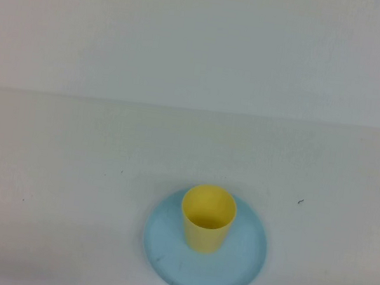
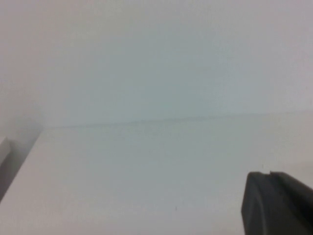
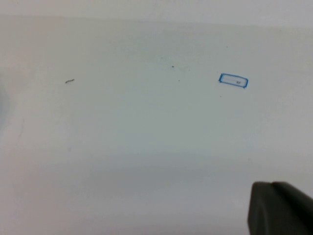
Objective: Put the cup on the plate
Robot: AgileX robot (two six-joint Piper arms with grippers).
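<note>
The yellow cup (image 1: 207, 218) stands upright on the light-blue plate (image 1: 239, 270), a little toward the plate's far side, near the table's front edge in the high view. No gripper or arm shows in the high view, and nothing touches the cup. In the left wrist view my left gripper (image 2: 269, 174) appears as a dark tip with its fingers together, empty, over bare white table. In the right wrist view my right gripper (image 3: 272, 184) looks the same, shut and empty. The cup shows in neither wrist view, the plate only as a blurred edge at the left of the right one.
The white table meets a white back wall (image 1: 203, 45). A small dark speck (image 1: 300, 201) lies right of the plate. A small blue rectangle mark (image 3: 234, 81) is on the table in the right wrist view. The table's side edge (image 2: 22, 161) shows in the left wrist view.
</note>
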